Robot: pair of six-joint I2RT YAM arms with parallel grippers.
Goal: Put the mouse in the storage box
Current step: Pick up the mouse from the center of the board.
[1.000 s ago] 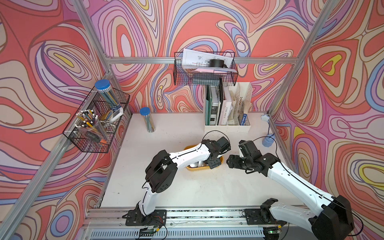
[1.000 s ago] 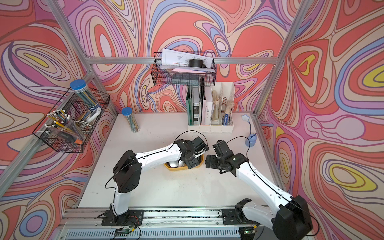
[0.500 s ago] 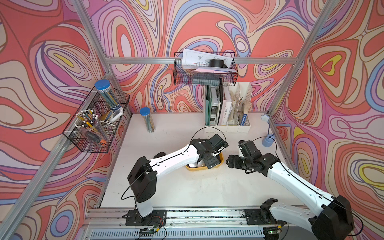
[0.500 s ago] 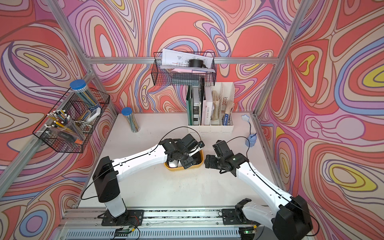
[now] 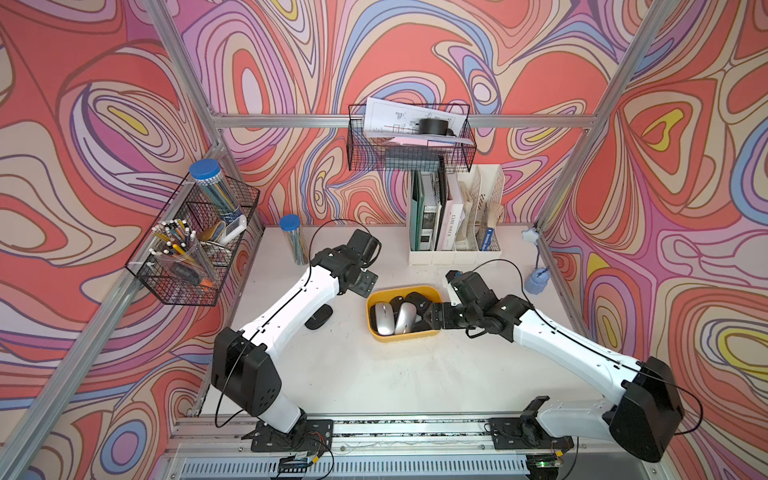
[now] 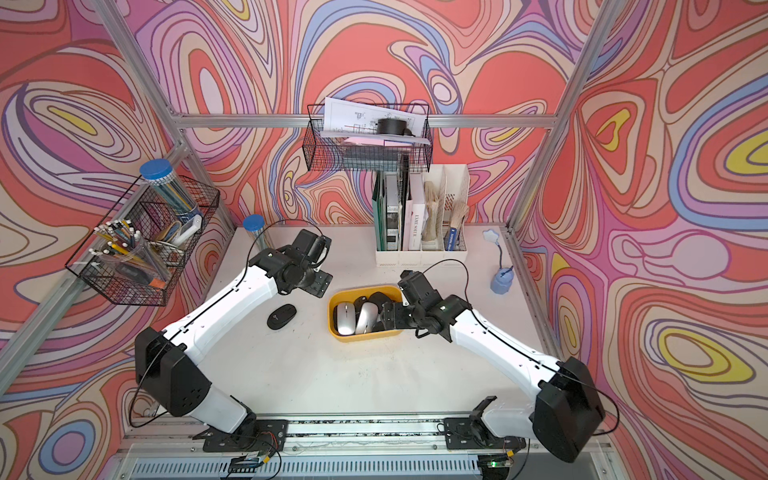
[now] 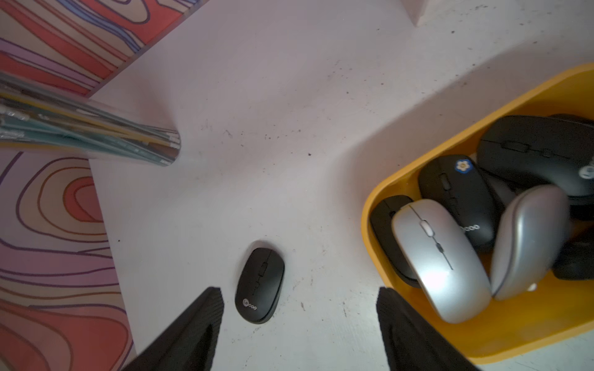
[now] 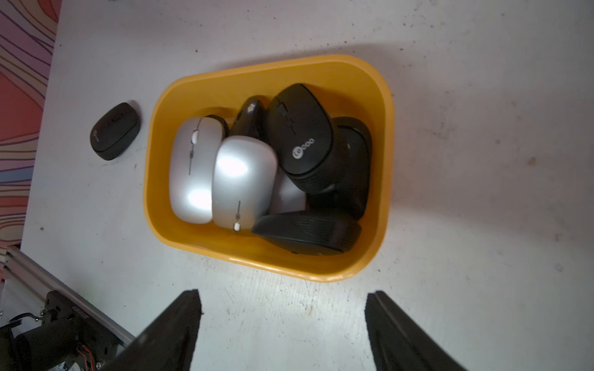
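Note:
A small black mouse lies on the white table, left of the storage box and apart from it. The storage box is a yellow tub holding two silver mice and several black ones. My left gripper hangs open and empty above the table behind the box's left end. In the left wrist view the mouse sits just ahead of the left gripper. My right gripper is open and empty at the box's right side, with the box ahead of its fingers.
A clear pencil tube with a blue cap stands behind the left gripper. A white file organizer stands at the back wall. A small blue lamp is at the right edge. Black wire baskets hang on the walls.
My left arm has swung from over the box to the back left, uncovering the black mouse on the table. My right gripper has shifted left to the box's right side.

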